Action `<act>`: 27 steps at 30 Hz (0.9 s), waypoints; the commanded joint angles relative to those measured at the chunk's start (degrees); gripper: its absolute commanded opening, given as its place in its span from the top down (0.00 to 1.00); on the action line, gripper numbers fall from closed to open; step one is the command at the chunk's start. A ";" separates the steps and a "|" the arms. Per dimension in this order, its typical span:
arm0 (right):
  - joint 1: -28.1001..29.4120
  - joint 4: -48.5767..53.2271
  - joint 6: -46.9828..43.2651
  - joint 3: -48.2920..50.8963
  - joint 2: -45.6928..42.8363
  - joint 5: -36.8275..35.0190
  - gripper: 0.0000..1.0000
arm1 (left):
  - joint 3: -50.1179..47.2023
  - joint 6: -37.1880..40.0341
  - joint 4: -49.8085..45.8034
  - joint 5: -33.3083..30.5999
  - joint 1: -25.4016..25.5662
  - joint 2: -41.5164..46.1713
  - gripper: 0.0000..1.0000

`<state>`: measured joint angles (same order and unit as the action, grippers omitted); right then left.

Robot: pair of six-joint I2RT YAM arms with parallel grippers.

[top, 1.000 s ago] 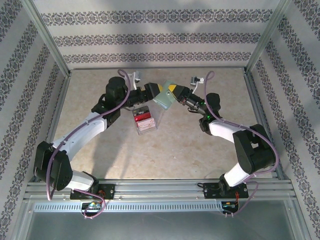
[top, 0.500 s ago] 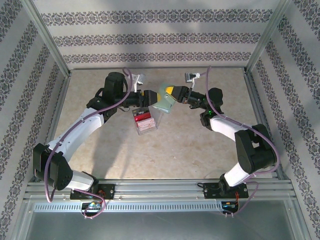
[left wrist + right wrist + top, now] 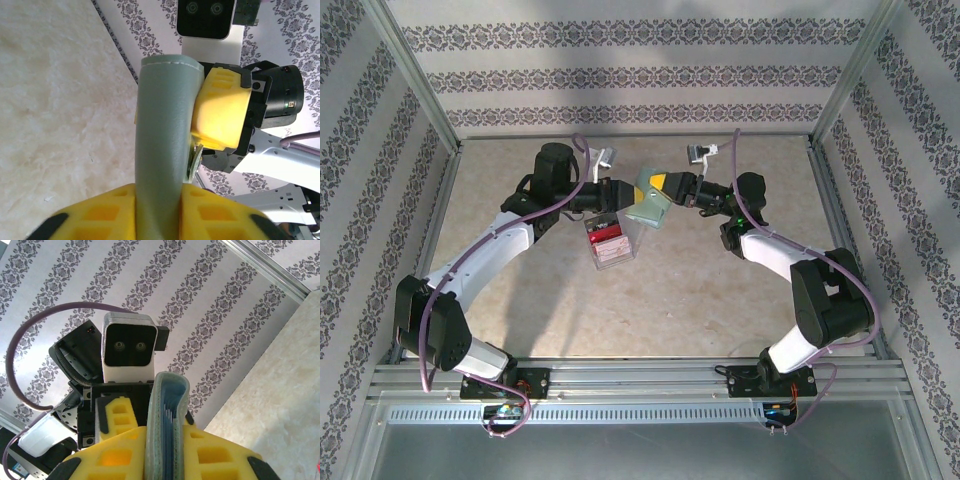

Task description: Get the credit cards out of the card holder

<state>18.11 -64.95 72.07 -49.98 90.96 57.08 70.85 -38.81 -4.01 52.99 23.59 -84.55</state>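
Teal card holder (image 3: 162,130), probably leather.

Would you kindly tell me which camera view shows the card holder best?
The left wrist view: the card holder stands large there, its outer face and folded end plain. The right wrist view gives its layered edge close up; the top view shows it small.

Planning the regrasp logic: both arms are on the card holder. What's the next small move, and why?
Probably open the right gripper and re-grip one panel alone, so the fold can be spread. It and the left gripper both clamp the whole folded card holder in mid-air, and no card sticks out to pinch.
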 commanded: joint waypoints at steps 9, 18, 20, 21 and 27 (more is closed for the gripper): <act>-0.99 13.63 -9.85 -2.06 -5.55 -3.29 0.62 | -1.85 3.39 0.85 0.98 0.81 3.18 0.97; 0.15 56.37 -28.43 -1.62 -21.26 -28.08 0.46 | -4.23 13.13 -3.23 -18.73 3.61 8.96 1.00; 2.26 63.28 -29.68 -1.70 -24.32 -35.25 0.47 | -6.21 13.61 -1.33 -24.99 4.96 10.04 1.00; 3.57 66.00 -29.90 -1.73 -25.67 -38.66 0.48 | -6.89 14.02 -0.60 -28.08 5.94 10.34 1.00; 13.07 73.15 -28.45 -2.20 -29.31 -51.34 0.55 | -7.59 16.81 0.13 -41.41 13.32 8.17 1.00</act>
<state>28.16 0.69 44.73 -50.63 62.59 16.08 63.37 -25.23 -6.87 20.67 34.06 -75.50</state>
